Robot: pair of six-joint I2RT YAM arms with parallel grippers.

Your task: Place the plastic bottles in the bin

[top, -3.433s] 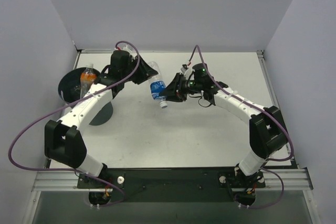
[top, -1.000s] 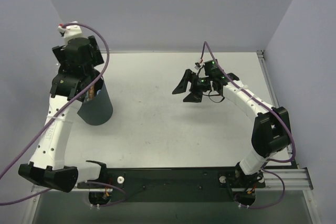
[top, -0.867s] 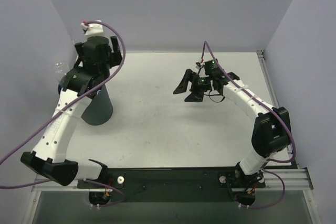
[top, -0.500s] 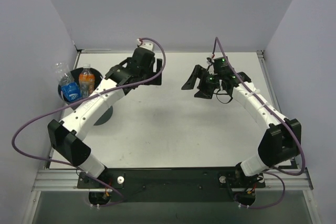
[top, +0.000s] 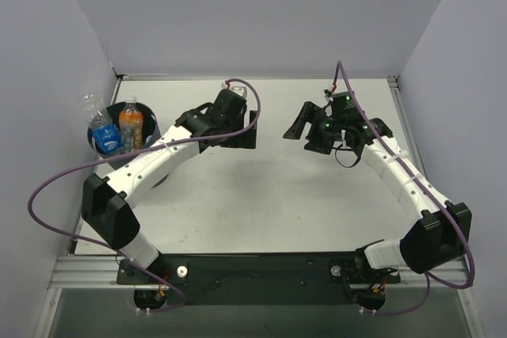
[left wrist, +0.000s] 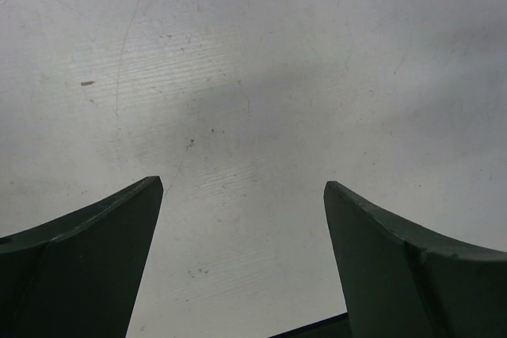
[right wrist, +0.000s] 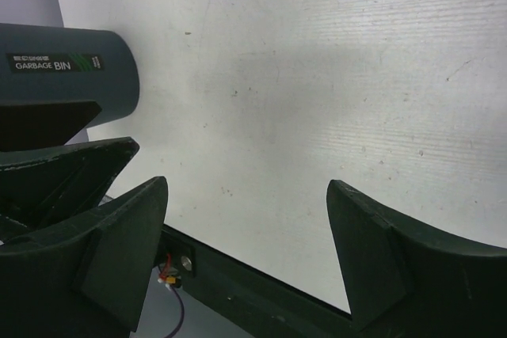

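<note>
The dark bin (top: 152, 126) stands at the table's left edge. Two plastic bottles stand upright inside it, one blue-labelled (top: 102, 134) and one with orange contents (top: 131, 123). My left gripper (top: 249, 129) hovers over the middle of the table, right of the bin. In the left wrist view it (left wrist: 240, 187) is open over bare tabletop. My right gripper (top: 306, 135) faces it from the right and is open and empty, as the right wrist view (right wrist: 247, 186) confirms. That view also shows the bin (right wrist: 71, 85) with its white "GARBAGE BIN" label.
Grey walls close in the table on the left, back and right. A black rail (top: 261, 267) with the arm bases runs along the near edge. Dark parts of the left arm (right wrist: 55, 164) show at the left of the right wrist view.
The left arm has swung from above the bin to the table's middle, leaving the blue-labelled bottle in the bin. The right gripper has drifted right and opened wider.
</note>
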